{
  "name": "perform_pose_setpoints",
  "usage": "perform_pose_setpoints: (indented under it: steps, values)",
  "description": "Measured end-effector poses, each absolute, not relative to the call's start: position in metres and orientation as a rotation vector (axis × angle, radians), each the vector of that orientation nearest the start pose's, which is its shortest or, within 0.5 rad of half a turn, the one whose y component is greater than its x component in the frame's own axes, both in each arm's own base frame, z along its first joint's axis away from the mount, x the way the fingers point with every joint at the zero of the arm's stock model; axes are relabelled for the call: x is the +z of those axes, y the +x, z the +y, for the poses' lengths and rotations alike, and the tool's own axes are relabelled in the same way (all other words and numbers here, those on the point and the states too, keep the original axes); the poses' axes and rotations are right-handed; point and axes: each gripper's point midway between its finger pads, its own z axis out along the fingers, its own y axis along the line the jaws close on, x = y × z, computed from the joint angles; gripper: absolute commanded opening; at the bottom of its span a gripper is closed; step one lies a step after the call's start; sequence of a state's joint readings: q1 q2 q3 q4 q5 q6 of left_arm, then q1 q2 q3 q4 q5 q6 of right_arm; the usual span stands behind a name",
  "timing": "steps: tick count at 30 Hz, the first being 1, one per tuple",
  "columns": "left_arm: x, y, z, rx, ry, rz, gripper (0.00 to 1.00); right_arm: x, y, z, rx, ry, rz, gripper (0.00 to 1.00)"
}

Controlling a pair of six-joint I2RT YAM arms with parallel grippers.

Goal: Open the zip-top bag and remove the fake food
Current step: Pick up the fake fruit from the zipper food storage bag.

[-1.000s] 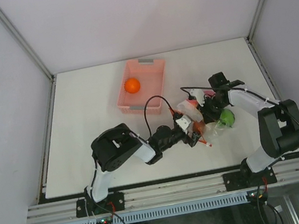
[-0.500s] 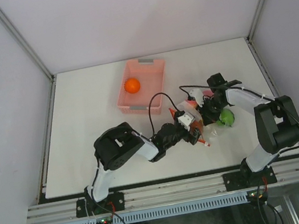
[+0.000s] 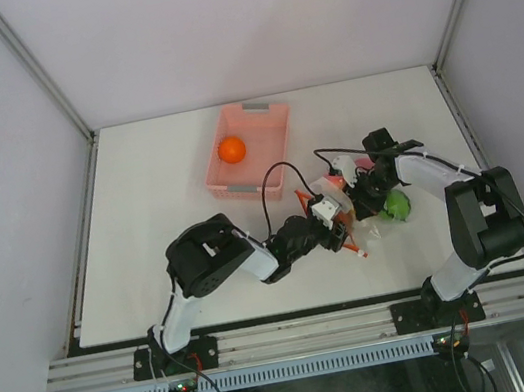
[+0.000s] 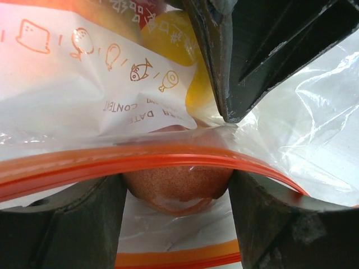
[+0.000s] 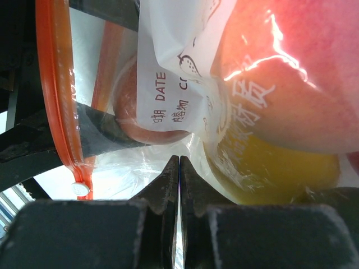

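a: the zip-top bag (image 4: 303, 129)?
b: clear, crinkly plastic film, shiny, with a smooth orange zipper strip (image 4: 112, 163).
a: and the fake food (image 5: 291, 73)?
b: glossy, smooth plastic. the pink basket (image 3: 267, 139) looks like matt plastic.

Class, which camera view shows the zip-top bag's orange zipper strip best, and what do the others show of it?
Left wrist: the zipper strip sweeps across the whole frame, close and sharp. Right wrist shows the strip running down its left side only. Top external shows just thin orange lines by the left gripper.
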State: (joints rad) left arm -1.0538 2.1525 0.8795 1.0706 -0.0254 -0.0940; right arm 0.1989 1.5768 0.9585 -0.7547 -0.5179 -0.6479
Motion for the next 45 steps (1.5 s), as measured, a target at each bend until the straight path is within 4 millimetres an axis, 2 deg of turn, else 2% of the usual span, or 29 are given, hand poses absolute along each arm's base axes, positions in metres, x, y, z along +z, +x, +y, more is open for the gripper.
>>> perform_pose_setpoints:
  steps: [7,17,28,33,37,45]
  values:
    - [0.033,0.260,-0.456,-0.797,0.836,1.644,0.41,0.044,0.252,0.117,0.653,-1.201,2.492,0.00]
    - [0.065,0.235,-0.429,-0.863,0.850,1.641,0.31,0.044,0.252,0.117,0.653,-1.199,2.492,0.00]
    - [0.077,0.218,-0.398,-1.003,0.836,1.798,0.29,0.054,0.256,0.116,0.660,-1.187,2.472,0.01]
    - [0.092,0.208,-0.384,-1.035,0.848,1.829,0.29,0.060,0.256,0.116,0.663,-1.209,2.462,0.01]
    - [0.105,0.212,-0.371,-1.066,0.819,1.864,0.29,0.064,0.252,0.118,0.682,-1.240,2.442,0.01]
    - [0.108,0.224,-0.344,-1.090,0.748,1.978,0.29,0.073,0.247,0.118,0.697,-1.264,2.408,0.02]
